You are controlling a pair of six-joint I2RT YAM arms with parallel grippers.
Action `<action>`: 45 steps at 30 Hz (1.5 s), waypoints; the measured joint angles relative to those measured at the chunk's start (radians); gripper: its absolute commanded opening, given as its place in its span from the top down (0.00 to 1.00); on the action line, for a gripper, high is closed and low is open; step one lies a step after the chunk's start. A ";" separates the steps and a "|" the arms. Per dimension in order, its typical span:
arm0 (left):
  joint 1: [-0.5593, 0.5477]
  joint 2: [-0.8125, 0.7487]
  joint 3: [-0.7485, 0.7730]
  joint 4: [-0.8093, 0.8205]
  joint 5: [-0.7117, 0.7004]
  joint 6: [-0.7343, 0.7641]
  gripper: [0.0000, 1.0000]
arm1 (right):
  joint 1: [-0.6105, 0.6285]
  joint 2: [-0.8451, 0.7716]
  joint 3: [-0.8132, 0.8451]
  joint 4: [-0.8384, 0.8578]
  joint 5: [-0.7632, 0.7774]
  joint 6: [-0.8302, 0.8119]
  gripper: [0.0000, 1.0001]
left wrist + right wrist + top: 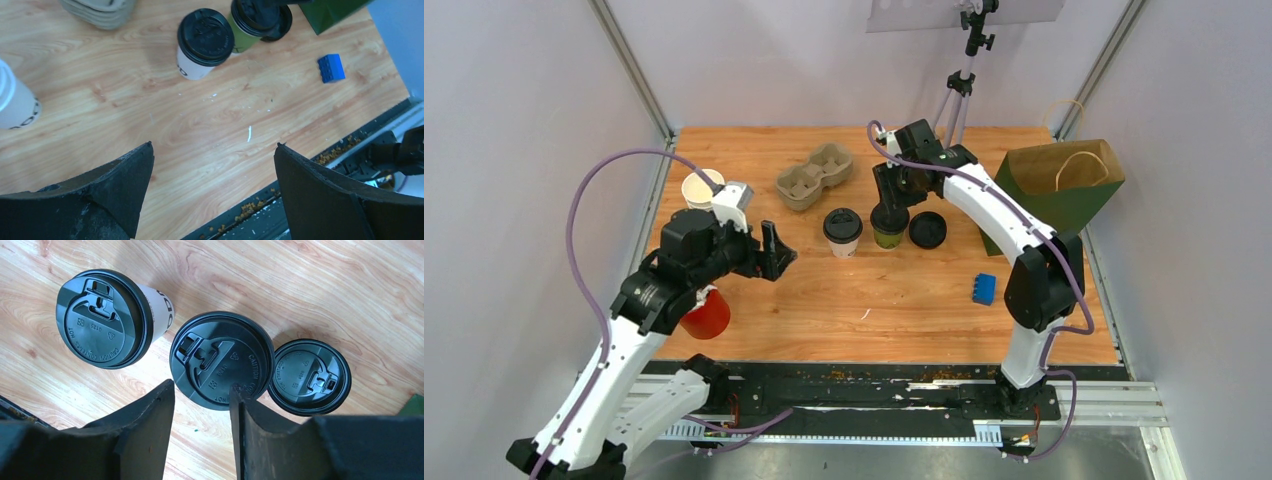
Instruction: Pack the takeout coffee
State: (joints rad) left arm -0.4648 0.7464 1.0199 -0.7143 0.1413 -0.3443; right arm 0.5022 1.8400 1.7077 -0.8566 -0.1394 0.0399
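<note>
Two lidded cups stand upright mid-table: the white-sided cup and, at its three o'clock, the olive-green cup. From above, the right gripper partly hides the olive-green cup's black lid. The right arm arches in from four o'clock, its fingers narrowly parted over that lid's rim; contact cannot be confirmed. The left gripper hovers at the white-sided cup's nine o'clock, fingers spread wide. A loose lid lies just beside the olive-green cup.
</note>
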 measured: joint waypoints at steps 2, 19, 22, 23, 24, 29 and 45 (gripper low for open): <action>0.000 0.024 -0.003 0.011 0.032 -0.011 0.09 | 0.000 -0.003 0.000 0.000 -0.005 -0.004 0.69; 0.000 0.224 -0.013 0.122 0.198 -0.047 0.15 | -0.013 -0.003 0.000 0.001 -0.027 -0.013 0.68; 0.000 0.224 0.000 0.101 0.194 -0.029 0.03 | -0.016 -0.002 0.001 -0.006 -0.029 -0.012 0.60; 0.000 0.224 0.010 0.086 0.189 -0.020 0.01 | -0.017 -0.002 0.008 -0.022 -0.031 -0.012 0.56; 0.000 0.224 0.032 0.060 0.177 -0.007 0.00 | -0.018 -0.002 0.018 -0.039 -0.035 -0.009 0.51; 0.000 0.220 0.163 -0.037 0.107 0.056 0.00 | -0.019 -0.025 0.139 -0.135 -0.001 -0.008 0.29; 0.000 0.066 0.118 -0.139 0.035 0.141 0.00 | -0.300 -0.308 0.383 -0.327 0.378 -0.150 0.11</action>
State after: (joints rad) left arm -0.4648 0.8120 1.1381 -0.8536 0.1761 -0.2031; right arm 0.2020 1.5318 2.0903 -1.1835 0.2386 -0.1104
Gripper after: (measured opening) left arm 0.998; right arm 0.926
